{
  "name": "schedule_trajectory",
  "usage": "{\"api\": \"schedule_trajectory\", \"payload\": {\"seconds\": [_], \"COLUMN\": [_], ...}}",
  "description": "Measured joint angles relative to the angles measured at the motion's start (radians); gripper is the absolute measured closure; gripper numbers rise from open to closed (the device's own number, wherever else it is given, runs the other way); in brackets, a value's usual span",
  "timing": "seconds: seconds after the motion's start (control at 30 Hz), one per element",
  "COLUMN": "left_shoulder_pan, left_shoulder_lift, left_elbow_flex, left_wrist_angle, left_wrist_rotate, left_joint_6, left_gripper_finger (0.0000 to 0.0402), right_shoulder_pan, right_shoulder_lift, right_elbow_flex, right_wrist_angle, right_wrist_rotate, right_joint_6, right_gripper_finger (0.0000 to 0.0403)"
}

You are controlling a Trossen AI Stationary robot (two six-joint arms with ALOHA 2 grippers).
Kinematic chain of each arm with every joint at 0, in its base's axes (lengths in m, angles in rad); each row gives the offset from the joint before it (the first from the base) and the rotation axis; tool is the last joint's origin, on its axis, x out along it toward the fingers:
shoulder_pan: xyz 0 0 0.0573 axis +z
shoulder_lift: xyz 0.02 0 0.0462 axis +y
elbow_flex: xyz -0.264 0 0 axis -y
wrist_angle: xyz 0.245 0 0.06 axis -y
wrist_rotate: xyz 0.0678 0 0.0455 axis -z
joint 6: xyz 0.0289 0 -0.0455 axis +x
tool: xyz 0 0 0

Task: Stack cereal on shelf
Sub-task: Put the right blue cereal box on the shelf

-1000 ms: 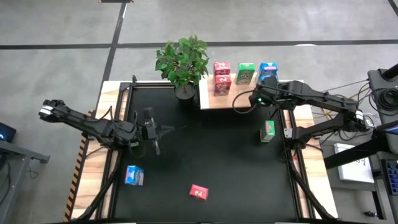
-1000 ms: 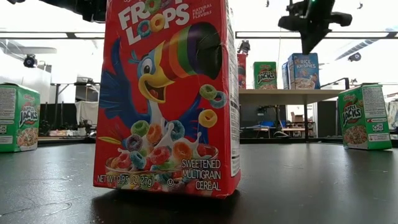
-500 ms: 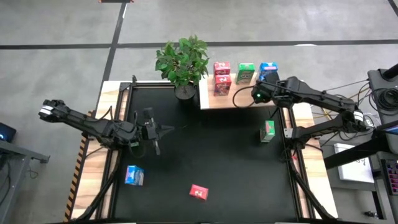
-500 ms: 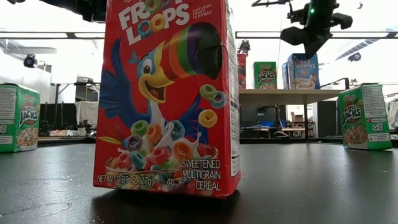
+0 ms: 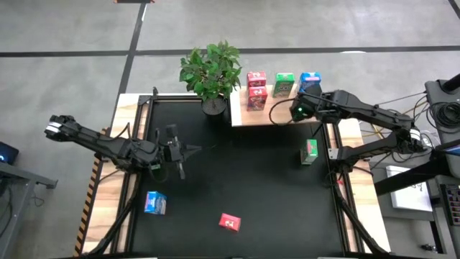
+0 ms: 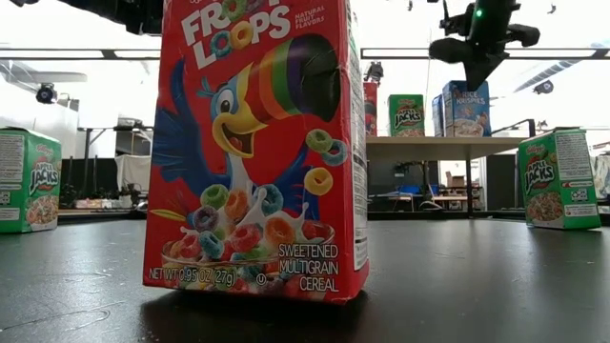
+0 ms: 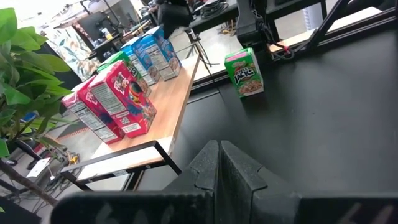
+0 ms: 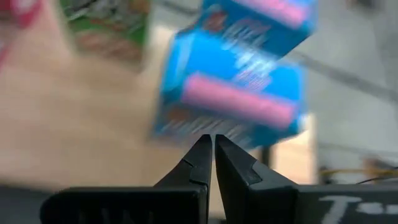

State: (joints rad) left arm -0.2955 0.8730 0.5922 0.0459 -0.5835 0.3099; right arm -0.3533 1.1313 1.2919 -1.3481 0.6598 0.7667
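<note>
The pale wood shelf (image 5: pixel 282 114) stands at the table's far right. On it stand pink-red cereal boxes (image 5: pixel 256 89), a green one (image 5: pixel 283 84) and blue ones (image 5: pixel 310 80). Loose on the black table stand a green box (image 5: pixel 310 151), a blue box (image 5: pixel 154 203) and a pink-red box (image 5: pixel 230 222). My right gripper (image 6: pixel 474 81) hangs shut, pointing down, just above the shelf's blue boxes (image 8: pixel 239 93), with nothing in it. My left gripper (image 7: pixel 219 149) is shut and empty above the table's left middle.
A potted plant (image 5: pixel 212 70) stands at the far edge, just left of the shelf. The low view also shows a green box (image 6: pixel 29 181) at the left. Wood strips (image 5: pixel 108 194) line the table's sides, and cables hang by the right arm.
My right gripper has swung a little toward the far edge above the shelf's blue boxes and has stayed shut. The boxes have not moved.
</note>
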Motion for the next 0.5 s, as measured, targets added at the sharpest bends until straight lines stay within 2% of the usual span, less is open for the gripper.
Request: {"api": "schedule_trajectory", "payload": {"seconds": [0.07,0.13,0.27,0.5], "left_shoulder_pan": [0.0,0.0,0.0,0.0], "left_shoulder_lift": [0.0,0.0,0.0,0.0], "left_elbow_flex": [0.0,0.0,0.0,0.0], "left_wrist_angle": [-0.004,-0.004,-0.004,-0.004], "left_wrist_rotate": [0.0,0.0,0.0,0.0], "left_joint_6": [0.0,0.0,0.003,0.003], "left_gripper_finger": [0.0402,0.0402,0.0402,0.0402], "right_shoulder_pan": [0.002,0.006,0.001,-0.044], "right_shoulder_lift": [0.0,0.003,0.009,0.008], "right_elbow_flex": [-0.002,-0.019,-0.077,-0.148], "right_wrist_angle": [0.019,0.066,0.161,0.174], "right_wrist_rotate": [-0.095,-0.13,-0.099,-0.026], "right_joint_6": [0.0,-0.013,-0.048,-0.036], "right_gripper_finger": [0.0391,0.0391,0.0391,0.039]}}
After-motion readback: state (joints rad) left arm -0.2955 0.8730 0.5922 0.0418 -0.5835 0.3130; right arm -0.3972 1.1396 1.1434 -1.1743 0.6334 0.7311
